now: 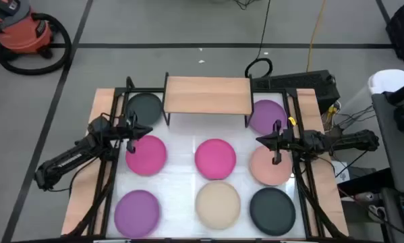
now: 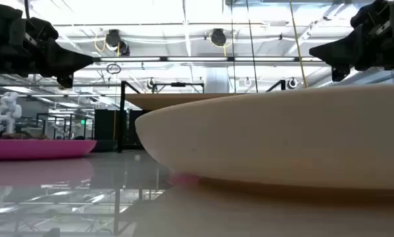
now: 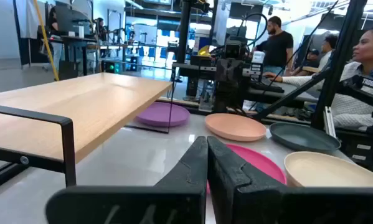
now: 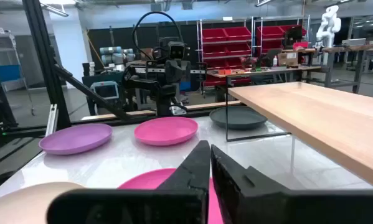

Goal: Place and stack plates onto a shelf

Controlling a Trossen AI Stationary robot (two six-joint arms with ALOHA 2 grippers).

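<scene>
Several round plates lie flat on the white table around the shelf [image 1: 207, 94], a light wood plank on thin black legs at the far middle. A dark grey plate [image 1: 145, 106] and a purple plate [image 1: 268, 115] flank it. In front lie two magenta plates [image 1: 146, 154] [image 1: 215, 158], a salmon plate [image 1: 269, 165], a purple one [image 1: 137, 209], a beige one [image 1: 218, 204] and a dark grey one [image 1: 272, 208]. My left gripper [image 1: 150, 130] [image 3: 207, 149] hovers shut above the left magenta plate's far rim. My right gripper [image 1: 257, 140] [image 4: 205, 152] hovers shut above the salmon plate.
Black frame posts [image 1: 114, 135] [image 1: 301, 135] run along both sides of the table. People sit at desks [image 3: 360, 68] beyond the right side. The beige plate [image 2: 282, 138] fills the low view. The shelf top [image 3: 80, 102] carries nothing.
</scene>
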